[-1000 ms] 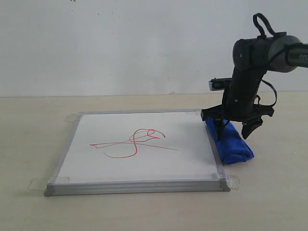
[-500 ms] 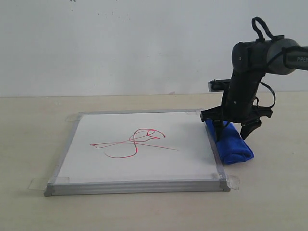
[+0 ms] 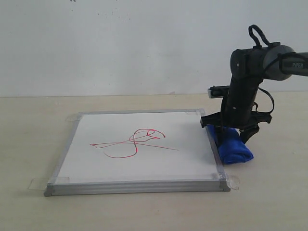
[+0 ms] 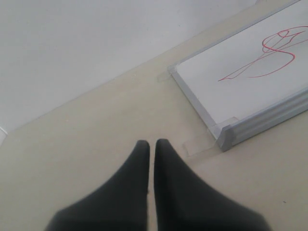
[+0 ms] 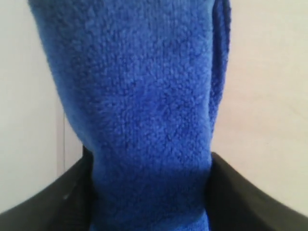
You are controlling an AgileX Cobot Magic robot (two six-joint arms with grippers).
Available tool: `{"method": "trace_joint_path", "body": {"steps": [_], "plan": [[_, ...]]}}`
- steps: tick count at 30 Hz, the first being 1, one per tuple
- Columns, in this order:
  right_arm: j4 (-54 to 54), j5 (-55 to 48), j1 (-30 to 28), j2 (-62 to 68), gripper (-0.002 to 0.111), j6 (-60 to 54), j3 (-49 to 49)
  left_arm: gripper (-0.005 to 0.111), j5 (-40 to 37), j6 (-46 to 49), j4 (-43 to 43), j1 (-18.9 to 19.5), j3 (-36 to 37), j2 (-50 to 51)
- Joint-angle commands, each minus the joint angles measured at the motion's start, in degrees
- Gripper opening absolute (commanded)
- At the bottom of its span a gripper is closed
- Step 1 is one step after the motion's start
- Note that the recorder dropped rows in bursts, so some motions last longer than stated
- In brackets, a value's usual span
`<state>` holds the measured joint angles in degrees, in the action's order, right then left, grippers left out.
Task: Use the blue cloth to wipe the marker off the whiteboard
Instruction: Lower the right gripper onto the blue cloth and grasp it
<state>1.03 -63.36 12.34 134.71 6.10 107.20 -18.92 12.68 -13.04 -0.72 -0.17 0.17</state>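
Grasping step: the right end effector [image 3: 233,138] straddles the cloth [image 3: 238,151] beside the whiteboard [image 3: 159,166], jaws touching its sides; a firm pinch can't be told. Next: squeeze, lift, carry to the marker [image 3: 135,141].

A pale beige, smooth flat surface [image 3: 29,211] is stretching wide across the scene, its far edge meeting a plain white wall [image 3: 120,43] that is rising behind it, while soft, even light is falling over both.
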Motion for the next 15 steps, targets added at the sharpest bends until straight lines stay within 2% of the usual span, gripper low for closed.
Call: {"method": "trace_joint_path", "body": {"steps": [1,7,15], "plan": [[0.1,-0.6,-0.4,-0.3,0.04,-0.4,0.3,0.004,0.1,0.3,-0.2,0.1,0.2,-0.2],[0.1,-1.1,-0.4,-0.5,0.001,-0.5,0.4,0.004,0.1,0.3,-0.2,0.1,0.2,-0.2],[-0.1,-4.6,-0.4,-2.7,0.0,-0.9,4.7,0.004,0.1,0.3,-0.2,0.1,0.2,-0.2]]}}
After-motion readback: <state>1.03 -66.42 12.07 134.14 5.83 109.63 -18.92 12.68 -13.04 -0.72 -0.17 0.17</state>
